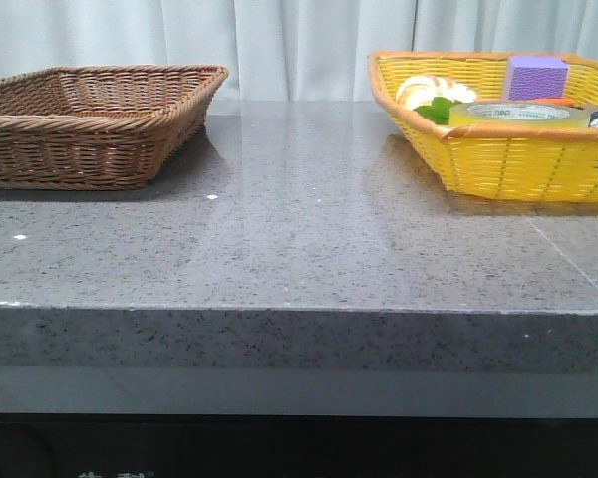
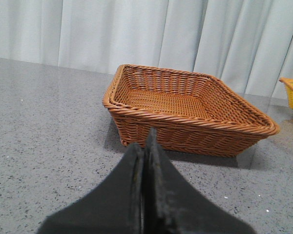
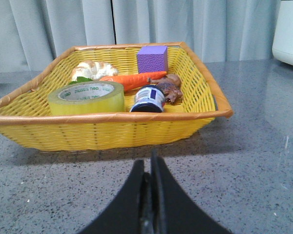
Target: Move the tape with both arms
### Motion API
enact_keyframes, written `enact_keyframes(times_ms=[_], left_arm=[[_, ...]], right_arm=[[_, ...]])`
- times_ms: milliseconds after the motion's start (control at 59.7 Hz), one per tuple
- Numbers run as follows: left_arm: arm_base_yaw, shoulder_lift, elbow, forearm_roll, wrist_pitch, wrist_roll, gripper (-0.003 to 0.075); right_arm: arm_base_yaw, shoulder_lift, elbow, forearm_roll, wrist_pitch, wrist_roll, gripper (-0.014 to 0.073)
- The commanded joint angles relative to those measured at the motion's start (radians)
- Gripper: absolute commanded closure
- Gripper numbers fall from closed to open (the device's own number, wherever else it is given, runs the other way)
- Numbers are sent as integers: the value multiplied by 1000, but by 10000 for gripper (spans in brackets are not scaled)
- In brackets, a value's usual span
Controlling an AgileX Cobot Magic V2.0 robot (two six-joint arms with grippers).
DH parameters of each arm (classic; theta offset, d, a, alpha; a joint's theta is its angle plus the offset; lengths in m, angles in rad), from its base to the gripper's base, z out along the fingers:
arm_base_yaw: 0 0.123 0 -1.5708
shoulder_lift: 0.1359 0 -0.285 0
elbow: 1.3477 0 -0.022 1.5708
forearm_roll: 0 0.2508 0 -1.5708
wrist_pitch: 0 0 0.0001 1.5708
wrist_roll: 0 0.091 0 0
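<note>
The tape (image 3: 87, 97), a thick yellow roll with a white, green-printed core, lies flat in the yellow basket (image 3: 107, 130); it also shows in the front view (image 1: 518, 114) at the back right. My right gripper (image 3: 147, 163) is shut and empty, low over the table in front of that basket. My left gripper (image 2: 144, 141) is shut and empty, in front of the empty brown wicker basket (image 2: 185, 127). Neither arm shows in the front view.
The brown basket (image 1: 90, 124) stands at the back left, the yellow basket (image 1: 508, 159) at the back right. With the tape lie a purple block (image 3: 152, 59), a carrot (image 3: 132, 79), a small dark jar (image 3: 148, 99), a bread-like item (image 3: 90, 70) and a brown piece (image 3: 169, 88).
</note>
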Motion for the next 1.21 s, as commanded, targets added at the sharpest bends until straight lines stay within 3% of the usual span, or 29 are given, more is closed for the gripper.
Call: enact_keyframes(times_ms=[0,804,1022,1189], left_arm=[[4,-18,38,-7,-87,-8,740],[4,-18,38,-3,-93,-6,740],[4,-18,38,-3,-157,-6,740],[4,-18,-24,-3,-145,-6,740]], right_arm=[[-7,-26,-27,-4,-74,2,662],[-7,-26,-27,-4,-95,2,662],[-7,-26,-28,-4,-124,2,662],[-7,-26,-96,-3,-99,2,662]])
